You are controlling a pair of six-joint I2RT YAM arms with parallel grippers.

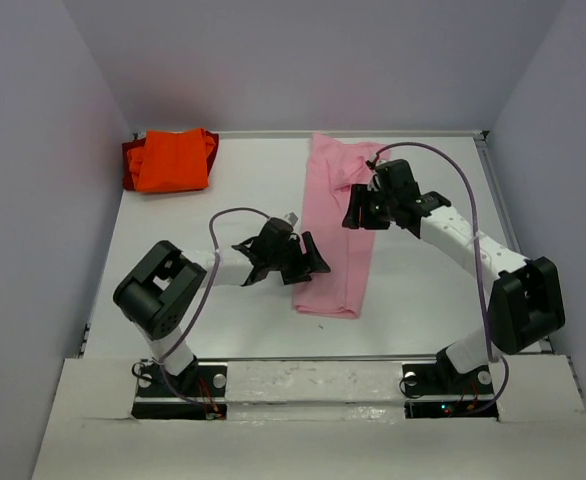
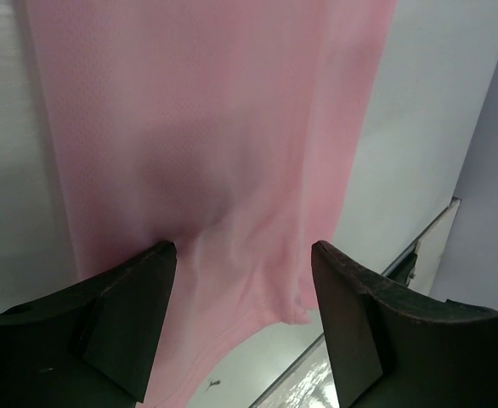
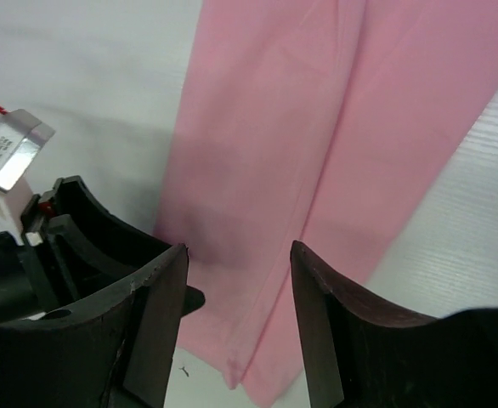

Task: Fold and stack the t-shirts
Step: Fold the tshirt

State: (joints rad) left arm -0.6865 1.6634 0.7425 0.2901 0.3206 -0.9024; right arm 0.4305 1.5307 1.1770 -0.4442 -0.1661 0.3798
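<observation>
A light pink t-shirt (image 1: pixel 335 240) lies folded into a long narrow strip on the white table, running from the back edge toward the front. My left gripper (image 1: pixel 313 256) is open and empty at the strip's near left edge. In the left wrist view the pink cloth (image 2: pixel 206 127) lies under and between the open gripper (image 2: pixel 243 248). My right gripper (image 1: pixel 355 214) is open and empty over the strip's middle right. The right wrist view shows the gripper (image 3: pixel 239 246) above a lengthwise fold in the pink shirt (image 3: pixel 317 127). Folded orange t-shirts (image 1: pixel 173 160) lie stacked at the back left.
The table (image 1: pixel 223 200) is walled in at the back and on both sides. The left arm's black wrist (image 3: pixel 79 212) shows close beside my right gripper. The near table edge (image 2: pixel 419 246) shows past the shirt's end.
</observation>
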